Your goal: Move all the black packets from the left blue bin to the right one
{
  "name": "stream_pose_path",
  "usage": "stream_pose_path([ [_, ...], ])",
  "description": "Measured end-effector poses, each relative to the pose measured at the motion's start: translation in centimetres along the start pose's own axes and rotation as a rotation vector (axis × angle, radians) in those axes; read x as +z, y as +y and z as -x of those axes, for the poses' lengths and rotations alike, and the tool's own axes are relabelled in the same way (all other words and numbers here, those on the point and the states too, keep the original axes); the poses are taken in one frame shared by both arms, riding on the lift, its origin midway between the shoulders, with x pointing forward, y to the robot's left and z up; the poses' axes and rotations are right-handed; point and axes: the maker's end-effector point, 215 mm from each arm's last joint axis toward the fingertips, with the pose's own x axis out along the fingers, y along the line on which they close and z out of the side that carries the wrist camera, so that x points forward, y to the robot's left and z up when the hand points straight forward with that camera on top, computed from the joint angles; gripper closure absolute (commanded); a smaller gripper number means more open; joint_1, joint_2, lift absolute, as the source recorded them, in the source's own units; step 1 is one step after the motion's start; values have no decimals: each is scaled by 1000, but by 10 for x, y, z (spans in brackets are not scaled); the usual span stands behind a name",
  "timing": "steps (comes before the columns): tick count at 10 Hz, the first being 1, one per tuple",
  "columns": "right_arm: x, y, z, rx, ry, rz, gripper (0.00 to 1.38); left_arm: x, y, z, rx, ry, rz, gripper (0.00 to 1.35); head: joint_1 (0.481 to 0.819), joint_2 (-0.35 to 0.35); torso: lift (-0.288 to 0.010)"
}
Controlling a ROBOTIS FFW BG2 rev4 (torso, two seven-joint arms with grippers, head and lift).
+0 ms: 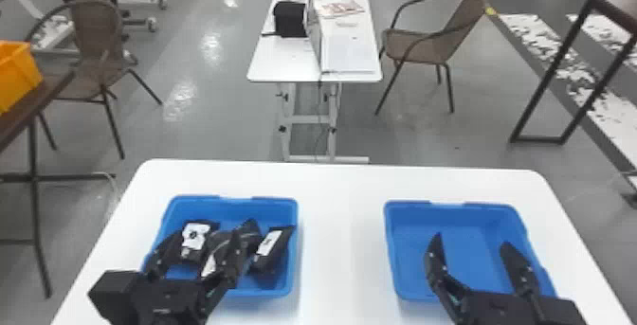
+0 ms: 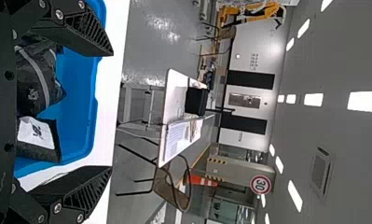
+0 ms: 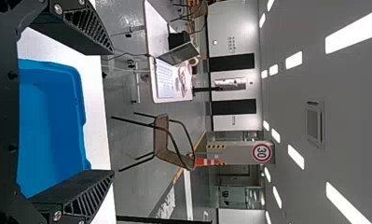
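The left blue bin (image 1: 222, 203) holds several black packets, among them one with a white label (image 1: 195, 235) and another by the right wall (image 1: 272, 248). Over this bin my left gripper (image 1: 201, 243) stands open, above the packets. In the left wrist view the left gripper (image 2: 113, 111) has its fingers wide apart, with a labelled packet (image 2: 39, 137) and a dark packet (image 2: 34, 79) beyond them in the bin. The right blue bin (image 1: 455, 210) shows a bare floor. My right gripper (image 1: 469, 241) is over it, open; in the right wrist view the right gripper (image 3: 113, 112) has nothing between its fingers.
Both bins stand on a white table (image 1: 341, 234), with a gap between them. Farther off are a second white table (image 1: 284, 63), a chair on either side (image 1: 426, 47), and an orange bin (image 1: 16, 75) on a brown table at the left.
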Motion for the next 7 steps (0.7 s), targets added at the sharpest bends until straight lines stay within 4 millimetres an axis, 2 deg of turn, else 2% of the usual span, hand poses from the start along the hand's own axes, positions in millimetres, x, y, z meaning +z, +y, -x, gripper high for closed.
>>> stream_pose_path([
  [7,-2,1,-1,4,11,-7,108,-2,1,-2,0,11,-2,179,695,9,0],
])
